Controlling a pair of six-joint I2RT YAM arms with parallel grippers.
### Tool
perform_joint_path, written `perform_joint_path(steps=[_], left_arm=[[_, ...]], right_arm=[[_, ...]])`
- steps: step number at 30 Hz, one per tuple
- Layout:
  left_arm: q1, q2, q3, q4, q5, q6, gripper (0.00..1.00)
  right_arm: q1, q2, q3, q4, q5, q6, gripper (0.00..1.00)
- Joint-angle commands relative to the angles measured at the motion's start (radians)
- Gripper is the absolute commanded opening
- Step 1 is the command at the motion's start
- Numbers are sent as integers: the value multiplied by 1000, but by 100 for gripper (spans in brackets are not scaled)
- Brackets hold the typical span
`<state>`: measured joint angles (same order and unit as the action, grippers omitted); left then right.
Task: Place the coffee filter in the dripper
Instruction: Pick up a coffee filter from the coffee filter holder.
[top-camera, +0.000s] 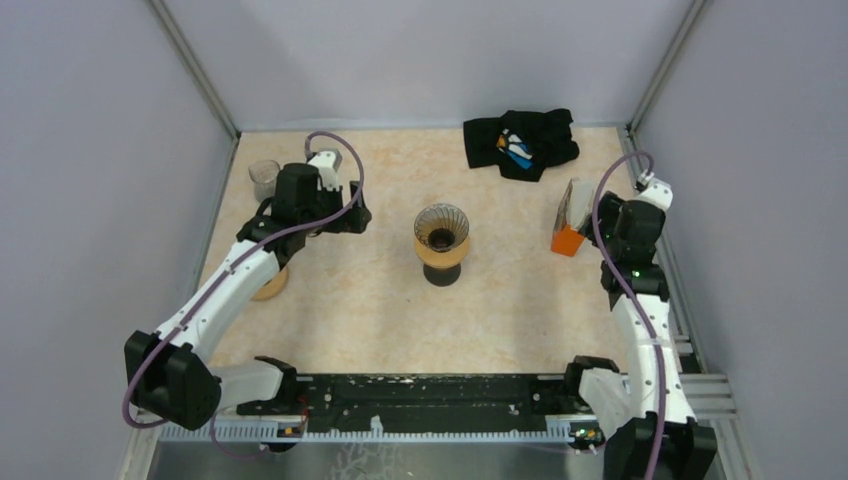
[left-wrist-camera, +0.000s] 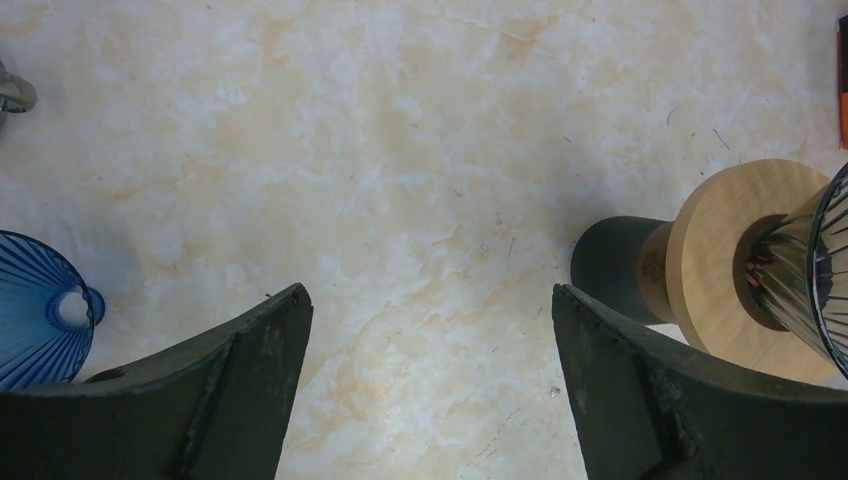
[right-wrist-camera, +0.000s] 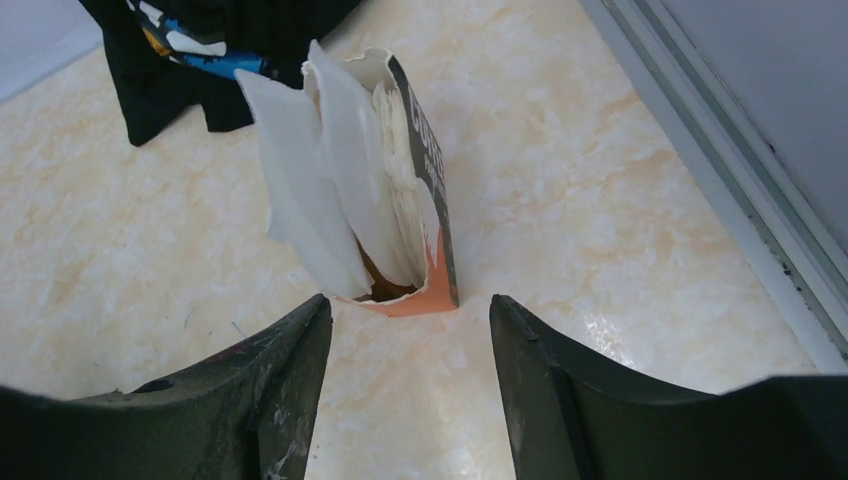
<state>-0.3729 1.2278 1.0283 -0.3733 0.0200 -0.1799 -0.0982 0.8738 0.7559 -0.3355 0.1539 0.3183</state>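
Two arms share one pale marbled table (top-camera: 350, 310). A black cloth (top-camera: 520, 143) lies crumpled at the far edge and plays no part in the task. The dripper (top-camera: 441, 238) stands upright at mid-table, well apart from both arms. It is a ribbed glass cone seated in a wooden collar on a dark foot, mouth up and, as far as the overhead view shows, with no paper in it. The box (right-wrist-camera: 428, 200) of filters stands upright near the right edge of the table, its top torn open. The filters (right-wrist-camera: 310, 190) are in that box, white sheets fanning out of the opening; none is in hand.

Right gripper (right-wrist-camera: 408, 305): fingers apart, holding nothing, up beside the top of the box and aimed at it. Left gripper (left-wrist-camera: 430, 295): fingers apart, holding nothing, over bare table with the dripper to its right.

Handling, by estimate:

- **Filters:** They are thin paper, so nearly weightless, limp and easily creased or torn. They are also inclined to cling to one another in the stack. Take hold of the outermost sheet only, with a shallow pinch at its free upper edge where it stands clear of the rest.
- **Box:** It is light card and will likely slide or tip if the sheet drags. Draw upward, along the opening.
- **Dripper:** It is glass and stands tall on a narrow foot. Lower the paper in without pressing sideways.
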Motion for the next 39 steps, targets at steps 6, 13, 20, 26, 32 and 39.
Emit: perform_joint_path(steps=[6,13,20,26,32,39], left_arm=[[5,-25,-14,39,23,-6,94],[5,-22,-14,39,21,-7,94],[5,-22,-14,39,21,-7,94],[5,-22,-15,39,23,-7,94],[6,-21,-16,40,24,-7,94],[5,-21,-17,40,25,-6,94]], right_arm=[[-142,-80,-172,335,-252,21,55],[-155,-70,-235,472,-281,6,49],[-157,-35,-244,539,-325,4,45],[-157,8,-233,562,-354,-1,44],[-157,47,-223,579,-377,-7,42],[-156,96,-204,595,-395,-14,35]])
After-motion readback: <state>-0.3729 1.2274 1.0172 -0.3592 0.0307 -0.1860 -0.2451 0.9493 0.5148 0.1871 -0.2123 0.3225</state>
